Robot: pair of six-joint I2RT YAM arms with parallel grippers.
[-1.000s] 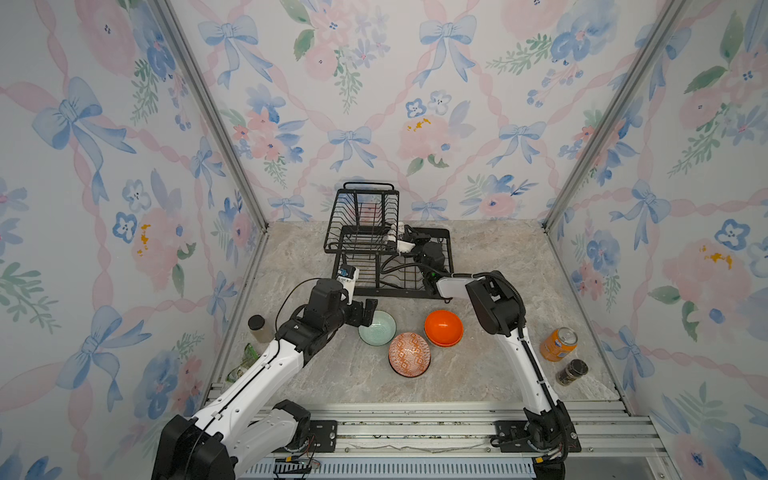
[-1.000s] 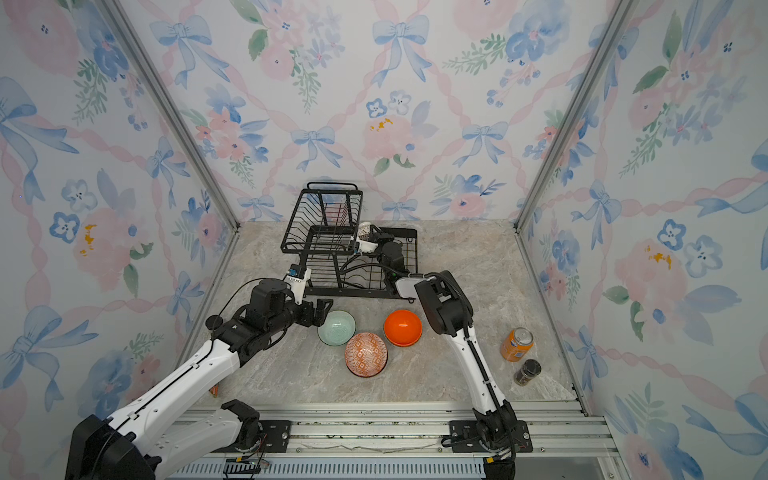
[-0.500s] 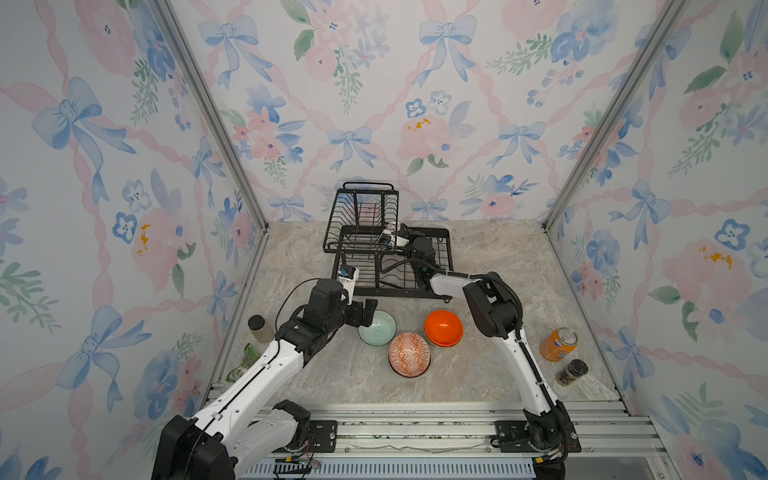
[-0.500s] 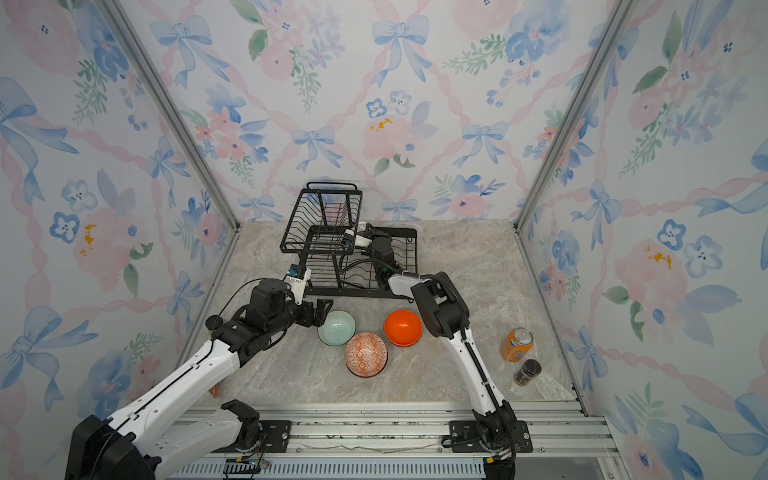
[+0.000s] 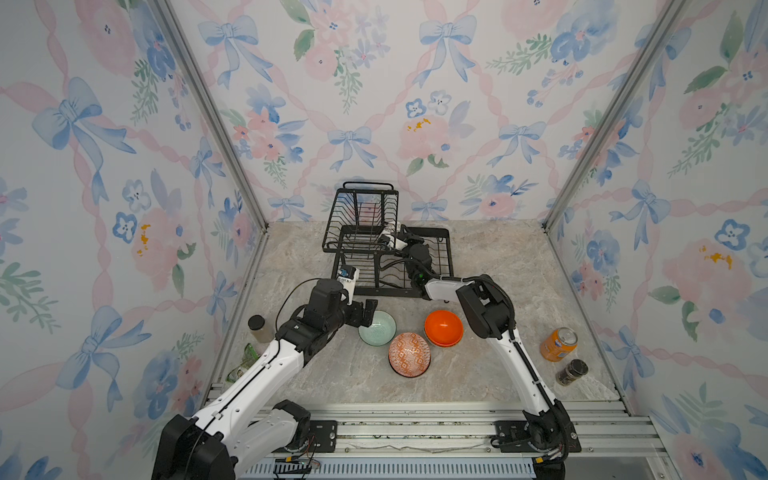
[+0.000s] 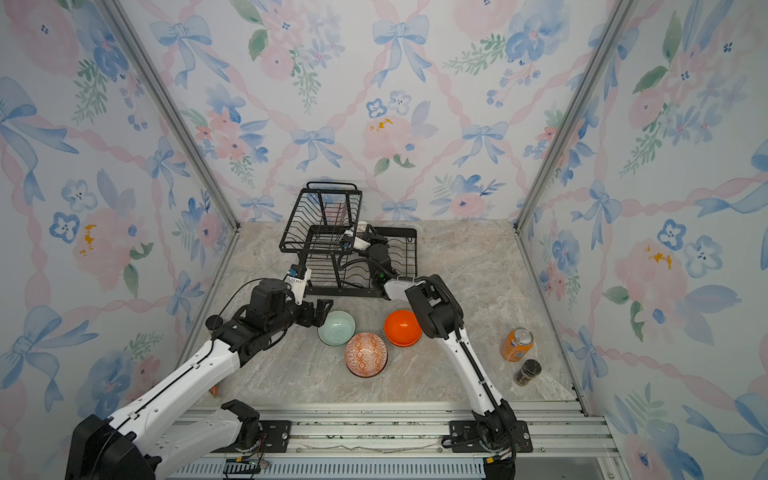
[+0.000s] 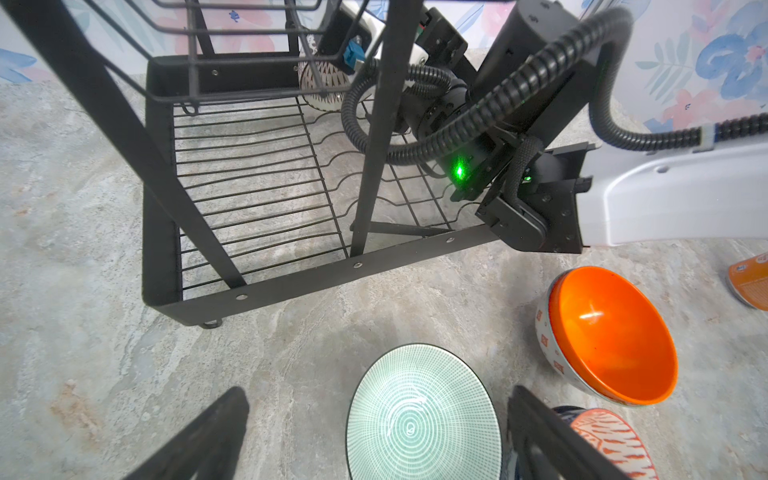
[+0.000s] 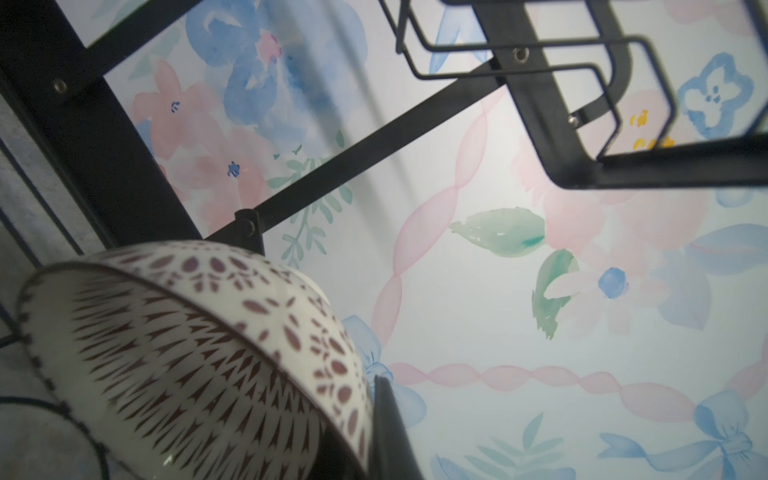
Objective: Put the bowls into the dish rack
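Note:
The black wire dish rack (image 5: 360,232) (image 6: 322,226) stands at the back. My right gripper (image 5: 392,240) (image 6: 356,239) reaches into its lower tier, shut on the rim of a white-black patterned bowl (image 8: 187,353) (image 7: 320,85), which is tilted on edge; one finger (image 8: 390,432) presses its outside. My left gripper (image 5: 368,313) (image 7: 374,436) is open, hovering at the back left edge of the mint green bowl (image 5: 377,328) (image 7: 422,415) without touching it. An orange bowl (image 5: 443,328) (image 7: 611,336) sits stacked in another patterned bowl. An orange-white patterned bowl (image 5: 409,354) sits upright in front.
An orange drink can (image 5: 558,344) and a dark jar (image 5: 572,372) stand at the right front. A small jar (image 5: 257,326) and a green packet (image 5: 245,361) lie by the left wall. The right forearm (image 7: 665,195) spans the rack's front rail.
The right gripper has carried the white-black bowl farther back and left inside the rack, under the upper basket. The left arm has stayed put.

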